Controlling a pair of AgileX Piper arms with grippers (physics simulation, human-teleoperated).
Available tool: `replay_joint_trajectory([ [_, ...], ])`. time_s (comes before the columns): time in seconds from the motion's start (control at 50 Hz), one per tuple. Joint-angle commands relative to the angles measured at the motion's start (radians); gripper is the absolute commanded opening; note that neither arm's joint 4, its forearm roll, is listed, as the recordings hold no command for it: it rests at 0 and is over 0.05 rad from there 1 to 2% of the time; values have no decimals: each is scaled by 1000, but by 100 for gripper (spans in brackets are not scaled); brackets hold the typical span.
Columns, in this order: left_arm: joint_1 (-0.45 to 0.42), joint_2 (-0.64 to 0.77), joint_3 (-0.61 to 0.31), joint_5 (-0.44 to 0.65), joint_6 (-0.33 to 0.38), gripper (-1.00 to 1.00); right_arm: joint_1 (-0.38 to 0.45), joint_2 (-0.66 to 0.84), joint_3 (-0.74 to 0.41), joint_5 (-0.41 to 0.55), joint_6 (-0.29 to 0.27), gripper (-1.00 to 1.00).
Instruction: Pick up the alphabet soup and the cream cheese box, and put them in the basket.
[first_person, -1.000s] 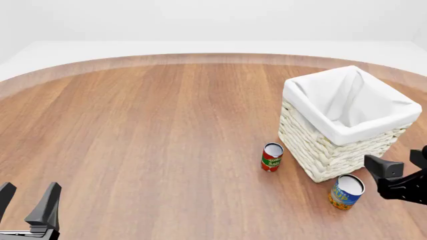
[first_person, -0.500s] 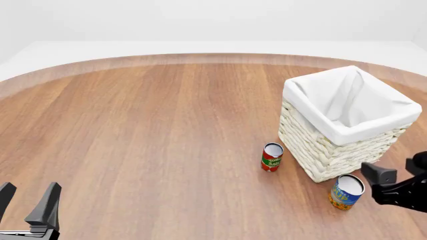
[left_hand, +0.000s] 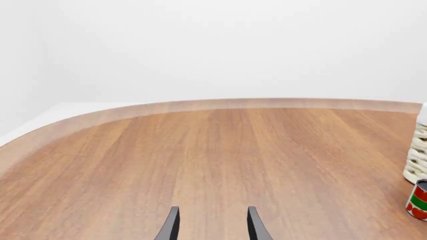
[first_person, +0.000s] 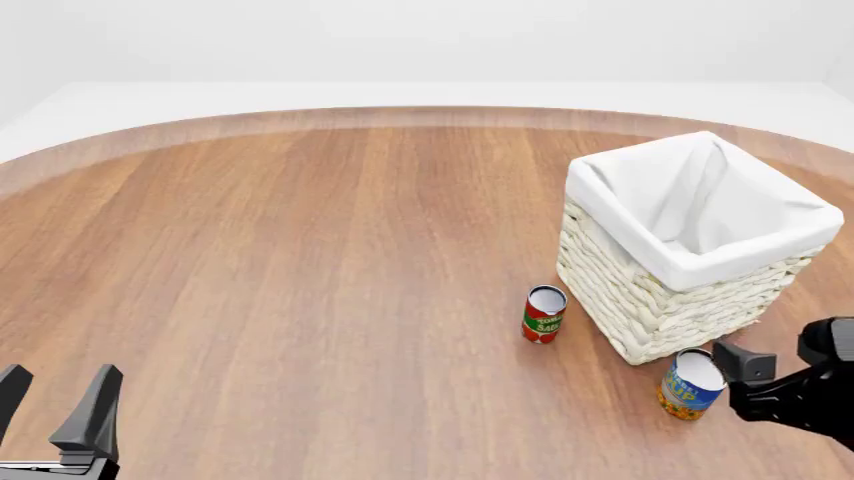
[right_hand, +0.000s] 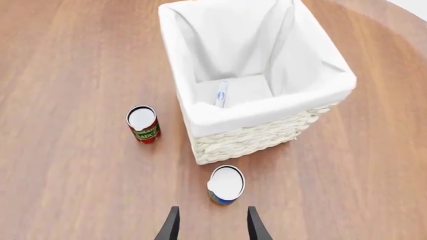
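While the soup can (first_person: 693, 384) stands upright on the wooden worktop (first_person: 307, 270) just beside the near corner of the basket (first_person: 694, 245), the right hand (first_person: 767, 385) sits low at the can's right side, near it; contact cannot be confirmed from the front view. In the right wrist view the two fingertips (right_hand: 171, 227) are spread apart with nothing between them, so this hand is released, and the soup can (right_hand: 226, 184) stands beyond the tips, between them and the basket wall (right_hand: 247, 137).

Inside the basket, the cream cheese box (right_hand: 221, 93) leans on edge against the white liner, at the bottom of the compartment. It is not visible in the front view.

A second can with a red and green label (first_person: 543, 314) stands upright on the worktop to the left of the basket, near it but apart, and well apart from the soup can.

At the near left corner of the worktop, the left hand (first_person: 54, 408) is released, with its fingers spread and empty. The left wrist view shows both fingertips (left_hand: 170, 227) above bare wood, with the red and green can (left_hand: 419, 200) and a strip of the basket (left_hand: 418, 160) at the frame edge.
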Motion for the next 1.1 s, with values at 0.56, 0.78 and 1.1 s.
replay_joint_trajectory([
  [0.56, 0, 0, 0, 0, 0, 100, -6, -48, 80, 12, 17, 100],
  [0.78, 0, 0, 0, 0, 0, 100, -4, -76, 97, 30, 24, 100],
  [1.1, 0, 0, 0, 0, 0, 100, -3, -91, 123, 42, 27, 100],
])
